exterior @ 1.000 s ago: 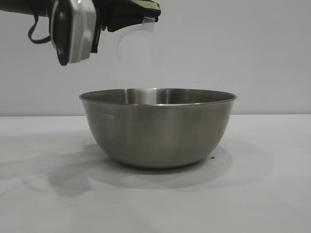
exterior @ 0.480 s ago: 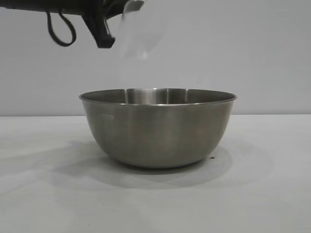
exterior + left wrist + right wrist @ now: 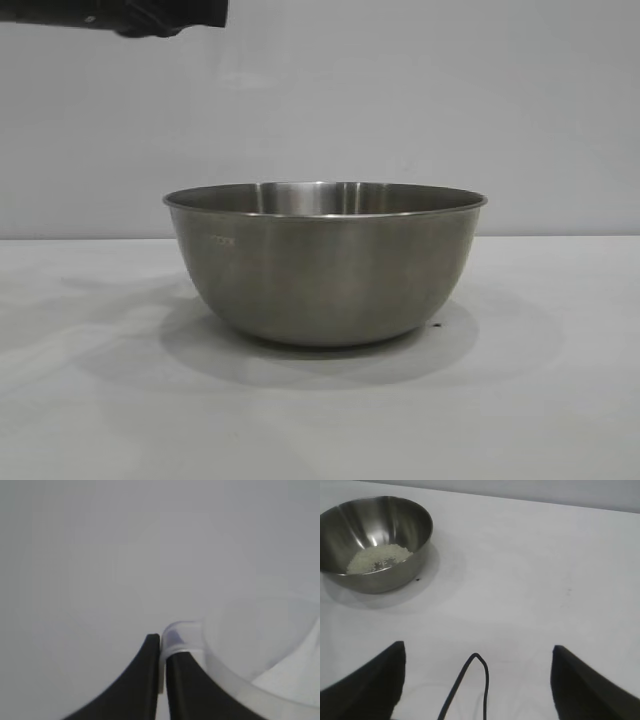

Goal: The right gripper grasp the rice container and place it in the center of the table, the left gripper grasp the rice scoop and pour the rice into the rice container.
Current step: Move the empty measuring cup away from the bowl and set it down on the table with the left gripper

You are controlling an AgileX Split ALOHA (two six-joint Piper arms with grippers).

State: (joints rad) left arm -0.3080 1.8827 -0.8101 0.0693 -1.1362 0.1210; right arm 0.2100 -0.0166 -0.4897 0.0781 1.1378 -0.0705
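Item: steel bowl. It sits on the white table, about mid-table in the exterior view, upright and free of both arms.

Item: rice. A small pale heap lies on the floor of the bowl, seen from the right wrist view.

Item: left gripper. Its fingers are pressed together on the rim of the frosted plastic scoop, held high in the air; the wrist view shows only blank wall behind. Whether any grains remain in the scoop cannot be told.

Item: right gripper. Fingers stand wide apart, holding nothing, parked well away from the bowl over bare table.

Step in hand, as you may judge it: the placing is done and the pour looks complete.

Next move: you likely need only carry the scoop clear and set it down beside the bowl, keeping it off the rim.

Other things: a dark speck on the table just beside the bowl's base. Nothing stands in the way.
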